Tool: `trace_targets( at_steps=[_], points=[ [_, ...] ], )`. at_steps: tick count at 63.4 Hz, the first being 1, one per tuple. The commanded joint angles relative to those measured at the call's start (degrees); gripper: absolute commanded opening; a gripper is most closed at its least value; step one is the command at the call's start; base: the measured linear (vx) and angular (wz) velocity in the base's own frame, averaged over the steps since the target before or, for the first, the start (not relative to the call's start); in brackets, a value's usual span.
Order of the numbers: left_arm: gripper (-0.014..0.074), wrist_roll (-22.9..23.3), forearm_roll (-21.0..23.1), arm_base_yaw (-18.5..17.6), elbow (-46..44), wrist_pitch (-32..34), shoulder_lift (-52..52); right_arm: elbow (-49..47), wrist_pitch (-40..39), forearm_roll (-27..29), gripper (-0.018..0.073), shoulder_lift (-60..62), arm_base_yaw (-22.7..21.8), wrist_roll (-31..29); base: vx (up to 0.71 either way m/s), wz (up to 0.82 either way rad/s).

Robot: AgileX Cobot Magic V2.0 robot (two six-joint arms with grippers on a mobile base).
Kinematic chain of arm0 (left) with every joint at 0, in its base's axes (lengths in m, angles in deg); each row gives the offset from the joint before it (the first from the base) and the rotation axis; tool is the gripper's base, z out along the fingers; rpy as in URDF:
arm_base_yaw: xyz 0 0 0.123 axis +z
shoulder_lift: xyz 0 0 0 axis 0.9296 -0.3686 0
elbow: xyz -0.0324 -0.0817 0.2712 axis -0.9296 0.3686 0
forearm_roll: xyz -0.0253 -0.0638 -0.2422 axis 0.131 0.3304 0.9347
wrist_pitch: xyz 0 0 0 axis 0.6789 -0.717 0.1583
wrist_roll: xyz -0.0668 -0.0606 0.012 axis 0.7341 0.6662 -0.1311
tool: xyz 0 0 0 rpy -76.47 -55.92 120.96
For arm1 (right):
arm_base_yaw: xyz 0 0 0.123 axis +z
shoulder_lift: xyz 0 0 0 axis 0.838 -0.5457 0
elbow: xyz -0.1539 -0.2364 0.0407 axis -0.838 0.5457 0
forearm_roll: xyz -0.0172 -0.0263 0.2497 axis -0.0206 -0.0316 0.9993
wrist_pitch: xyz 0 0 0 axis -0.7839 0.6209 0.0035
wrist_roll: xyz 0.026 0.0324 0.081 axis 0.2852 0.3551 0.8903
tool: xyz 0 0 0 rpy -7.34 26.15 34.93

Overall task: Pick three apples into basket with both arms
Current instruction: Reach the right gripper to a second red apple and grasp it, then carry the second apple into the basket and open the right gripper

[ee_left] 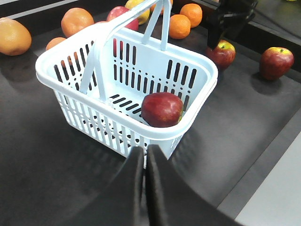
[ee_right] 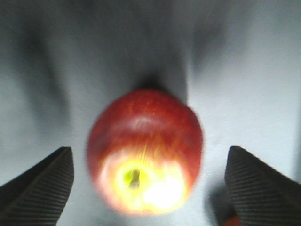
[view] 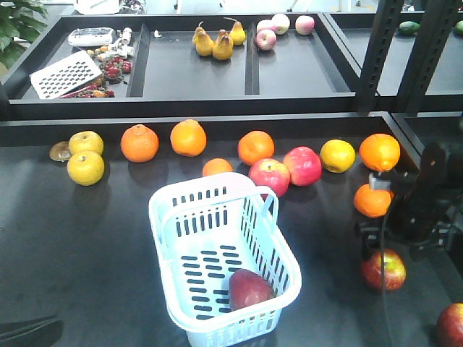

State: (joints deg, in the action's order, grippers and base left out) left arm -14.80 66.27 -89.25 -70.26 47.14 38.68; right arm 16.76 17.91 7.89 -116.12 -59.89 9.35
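Big dark table [view: 79, 246] fills the front view, and the widest open ground is its left front quarter: bare black surface from the basket out to the left. Behind it the raised black shelf [view: 202, 72] with its dividers walls off the back. Centre front sits the pale basket [view: 158, 246], with slotted sides, a thick rim and handles [ee_left: 101, 56] standing up. Its near end is close to the table's front edge, and the left wrist view shows a table edge running diagonally not far past it. Over on the right, the right arm [view: 423, 210] hangs above the table near the right side, an orange [view: 372, 201] just behind it. The right gripper [ee_right: 149, 149] is spread wide, a ribbed finger [ee_right: 42, 183] out on either side with clear room to the fruit, gripping nothing. The left gripper [ee_left: 145, 150] hovers well off to the basket's left, at the front left corner of the view, fingers pressed together, nothing between them. Now the apples: the first apple [view: 249, 288] lies inside the basket, tucked into the near right corner. The second apple [ee_right: 146, 150], blurred in the wrist view, sits on the table right below the open right gripper, yellow stem end showing. The third apple [view: 452, 327] is at the front right corner of the view, apart from the second with free table between. Along the back runs a row of oranges [view: 188, 137], and of the two pink-red apples [view: 302, 165] the nearer is just beside the basket's far right corner.
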Motion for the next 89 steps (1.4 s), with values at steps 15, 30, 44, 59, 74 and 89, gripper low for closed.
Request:
trace_targets(
  at_steps=[15,30,44,59,74,89],
  points=[
    [-0.0008,0.3,2.0,-0.1,-1.4,2.8,-0.2,-1.5,0.8,0.5,0.0534,-1.4,-0.4,-1.1,0.00,0.00],
    [-0.0008,0.3,2.0,-0.1,-1.4,2.8,-0.2,-1.5,4.8,1.4,0.0210,5.6,-0.4,-4.0,0.00,0.00],
    [-0.0008,0.3,2.0,-0.1,-1.4,2.8,-0.2,-1.5,12.9,11.7,-0.0011,21.2,-0.4,-13.7,0.00,0.00],
    [-0.0008,0.3,2.0,-0.1,-1.4,2.8,-0.2,-1.3,16.8,20.9,0.0000,33.1,7.3,-16.9,0.00,0.00],
    [-0.0008,0.3,2.0,-0.1,-1.4,2.8,-0.2,-1.3,10.8,22.1,0.0006,33.2,23.8,-10.9,0.00,0.00],
    [-0.0008,0.3,2.0,-0.1,-1.4,2.6,-0.2,-1.3,3.2,20.5,0.0041,25.6,31.8,-7.4,0.00,0.00]
  ],
)
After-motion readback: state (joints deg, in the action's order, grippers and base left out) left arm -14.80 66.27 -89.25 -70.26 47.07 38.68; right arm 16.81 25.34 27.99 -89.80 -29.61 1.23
